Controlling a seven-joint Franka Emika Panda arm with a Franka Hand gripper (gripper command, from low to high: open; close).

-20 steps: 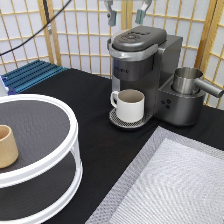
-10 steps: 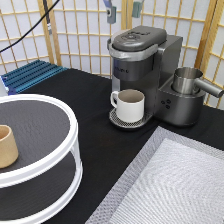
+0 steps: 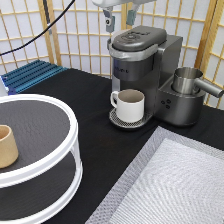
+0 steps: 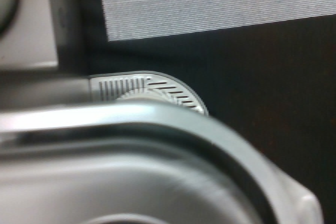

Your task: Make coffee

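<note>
Claw (image 3: 120,19) hangs spread and empty at the exterior view's top, just above the coffee maker (image 3: 142,72)'s shut lid.
Its upper body is cut off by the frame. No coffee pod shows anywhere, so its place and heading can't be told. A glossy cream mug (image 3: 131,105) stands on the round ribbed drip tray (image 4: 154,89); a metal jug (image 3: 189,80) sits to the right, a tan ridged cup (image 3: 7,146) on the white two-tier stand (image 3: 47,165), on the black worktop (image 3: 95,95).
</note>
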